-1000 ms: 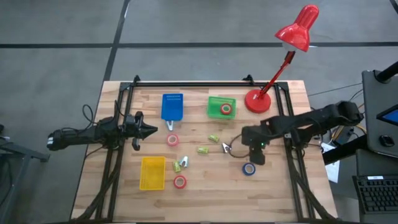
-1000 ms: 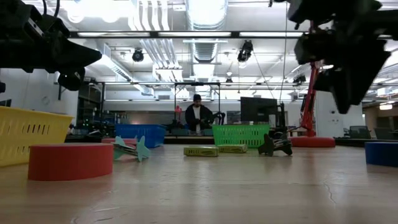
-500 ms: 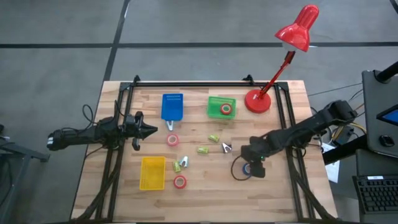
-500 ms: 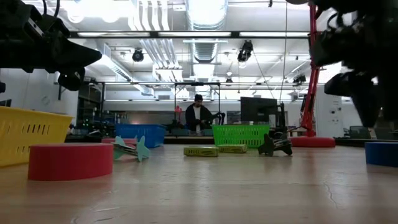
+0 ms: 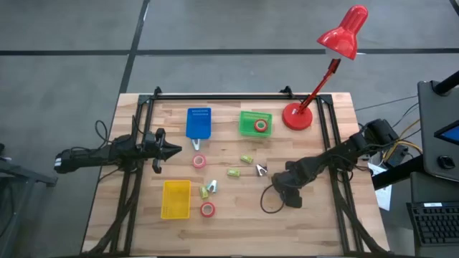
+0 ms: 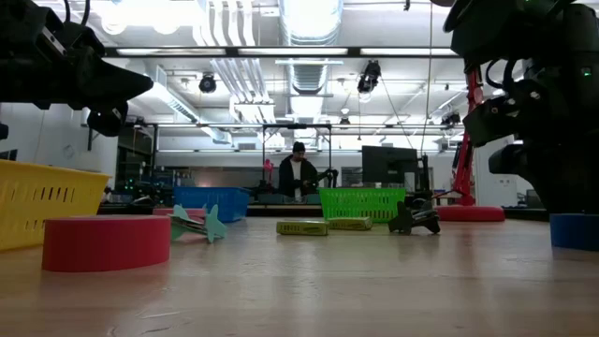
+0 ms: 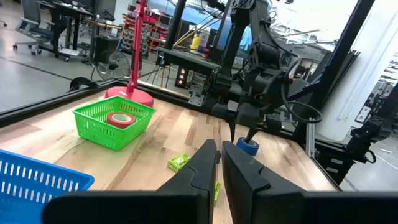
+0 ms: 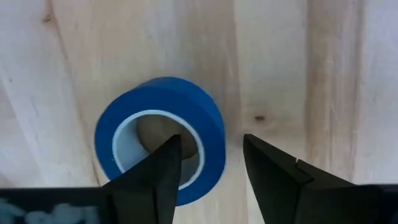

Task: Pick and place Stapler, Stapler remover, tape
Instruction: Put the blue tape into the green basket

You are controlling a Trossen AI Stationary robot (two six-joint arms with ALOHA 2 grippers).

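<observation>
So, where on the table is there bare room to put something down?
Bare wood lies along the near edge between the yellow bin and the right gripper, and at the far left corner beside the blue bin. The middle is crowded: red tape rolls, small green pieces, the green bin.
</observation>
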